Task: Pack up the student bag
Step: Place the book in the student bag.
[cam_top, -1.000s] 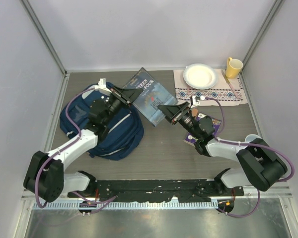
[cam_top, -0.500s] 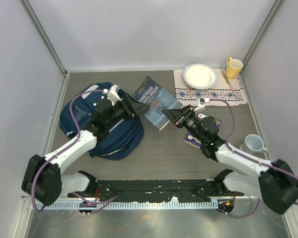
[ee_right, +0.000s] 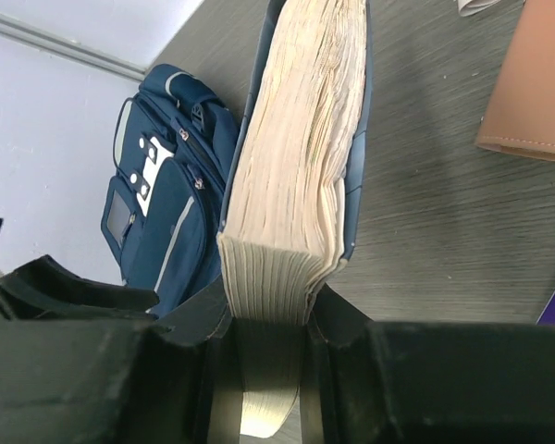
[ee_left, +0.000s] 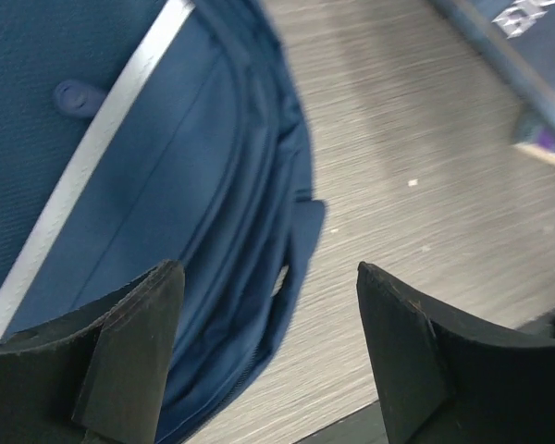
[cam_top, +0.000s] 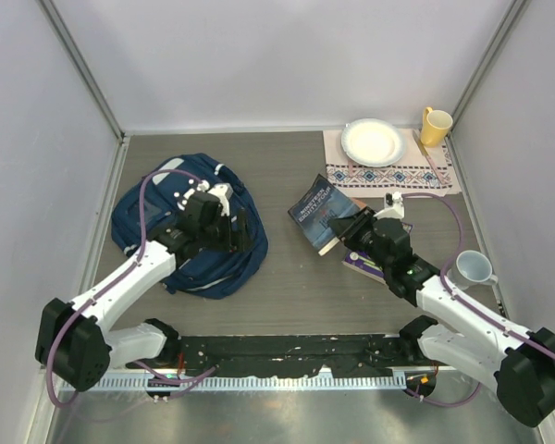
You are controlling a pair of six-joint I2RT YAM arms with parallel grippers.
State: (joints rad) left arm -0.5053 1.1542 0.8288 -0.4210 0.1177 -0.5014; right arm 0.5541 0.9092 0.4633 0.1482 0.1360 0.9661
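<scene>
Two grippers are recorded at work, and only one is loaded. The right gripper [ee_right: 268, 310] is clenched on the short end of a thick book [ee_right: 301, 157], with the page block turned toward the wrist camera and the long axis running straight out from the jaws. The student bag [cam_top: 180, 231] is found lying flat, front face up, on the left half of the table [cam_top: 287, 291], directly ahead of the left arm's base. From the held book the bag lies to the left and is well apart from it, with bare table between; the book's far end is already pointed roughly that way. The left gripper [ee_left: 266, 287] is released wide and empty, and is held just above the bag's right-hand edge, so the left arm is plainly the nearer of the two. No open mouth of the bag can be made out in any view. It is judged that an opening must be presented by the left arm before the book can be carried across.
</scene>
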